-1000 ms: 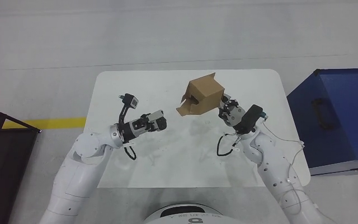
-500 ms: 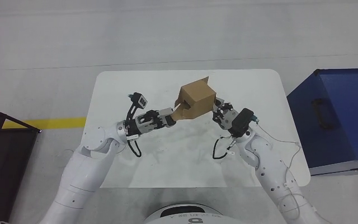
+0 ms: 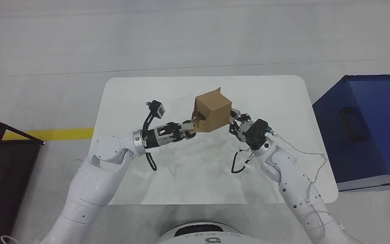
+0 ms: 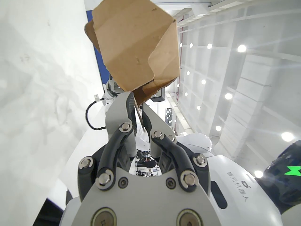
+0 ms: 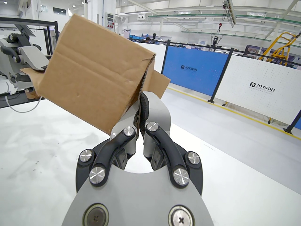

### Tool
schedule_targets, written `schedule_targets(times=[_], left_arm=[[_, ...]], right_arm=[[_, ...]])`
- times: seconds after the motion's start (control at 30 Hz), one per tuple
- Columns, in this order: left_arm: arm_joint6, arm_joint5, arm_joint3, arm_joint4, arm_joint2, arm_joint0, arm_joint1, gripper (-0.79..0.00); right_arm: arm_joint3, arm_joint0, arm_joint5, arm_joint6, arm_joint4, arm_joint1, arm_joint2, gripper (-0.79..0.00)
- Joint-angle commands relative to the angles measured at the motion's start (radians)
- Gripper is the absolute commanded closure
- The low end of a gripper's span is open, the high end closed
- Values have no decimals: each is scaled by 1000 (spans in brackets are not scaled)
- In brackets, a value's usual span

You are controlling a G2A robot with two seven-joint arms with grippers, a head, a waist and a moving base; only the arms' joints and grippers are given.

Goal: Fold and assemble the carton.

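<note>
carton point(image 3: 212, 110) held up above the table point(image 3: 274, 91), between both arms. left claw point(image 4: 137, 109) clamped on a loose flap at one end, right claw point(image 5: 141, 112) clamped on a flap edge at the other. probably light: thin cardboard, stiff panels, bends at creases, some dents. flaps may tear or slip if yanked, so grip near a fold line, not the flap tip

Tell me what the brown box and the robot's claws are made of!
The carton looks like plain brown cardboard, matte, with creases and a frayed edge. The left claw and right claw look like smooth grey metal or plastic with shiny screws; their dark ribbed pads are probably rubber.
</note>
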Motion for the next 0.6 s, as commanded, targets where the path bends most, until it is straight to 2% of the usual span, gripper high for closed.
schedule_targets(times=[0.0,0.13,0.37,0.57], left_arm=[[-1,8,0,40,-1,-5,3,-145],[-4,17,1,49,-2,-7,5,-222],[-10,23,13,27,-24,-14,8,-206],[-47,-5,16,14,-71,5,18,-225]], right_arm=[[0,0,0,-3,-12,1,0,0],[-2,0,-3,-2,-38,3,0,0],[-1,5,-2,5,-56,3,-5,0],[14,8,-8,4,-45,5,4,0]])
